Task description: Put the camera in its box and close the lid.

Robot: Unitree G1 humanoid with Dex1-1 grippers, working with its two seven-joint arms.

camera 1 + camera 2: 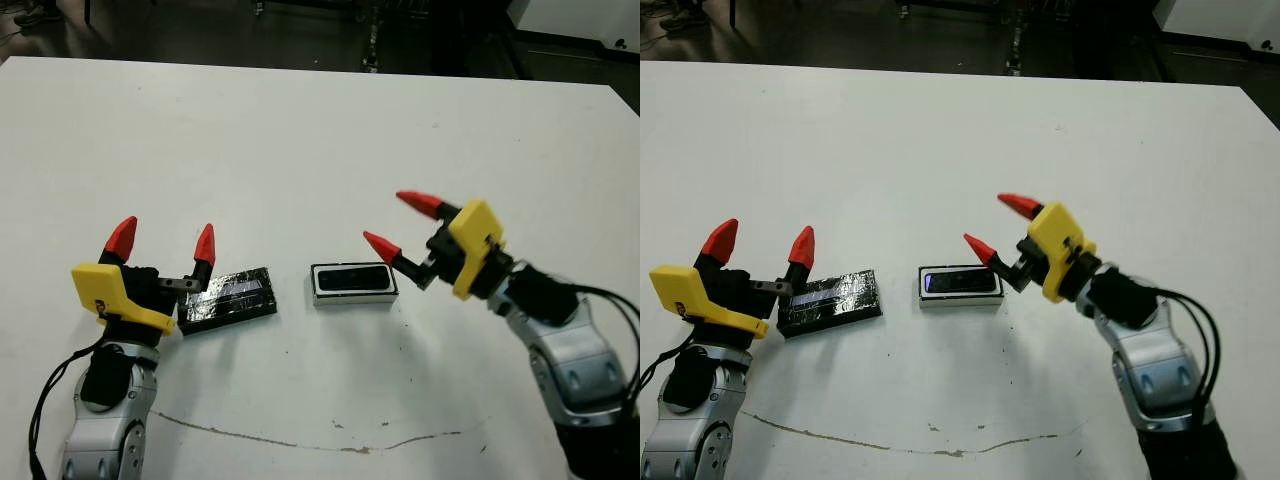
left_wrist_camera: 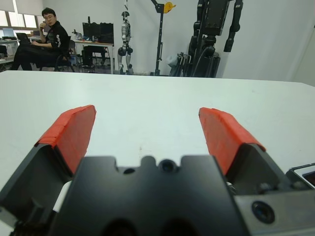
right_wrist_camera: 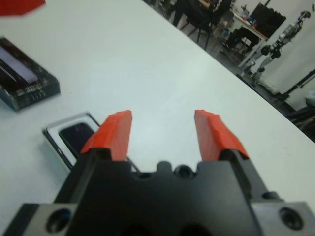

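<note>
Left eye view, inspection of the white table [image 1: 300, 130]: the box [image 1: 353, 281] lies flat near the middle of the tabletop, closer to the near edge than the far one, long side running parallel to that near edge. The camera [image 1: 352, 277] lies inside it, its dark bar filling most of the white interior. The box is uncovered.

The lid [image 1: 229, 298] lies flat on the tabletop just beside the box, towards the left edge, slightly skewed, glossy face up with a pale strip along it. A narrow band of bare table separates lid and box.

The left gripper [image 1: 163, 241] stands at the lid's outer end, fingers spread wide and pointing up and away, nothing between them. Whether its body touches the lid cannot be told.

The right gripper [image 1: 400, 222] sits at the box's other end, towards the right edge, fingers wide apart and empty. Its lower fingertip is well above the box's end, not touching it.

A thin dark scratch line [image 1: 300, 440] runs along the tabletop near the near edge.

Left wrist view: a seated person [image 2: 47, 37] shows beyond the far edge.
</note>
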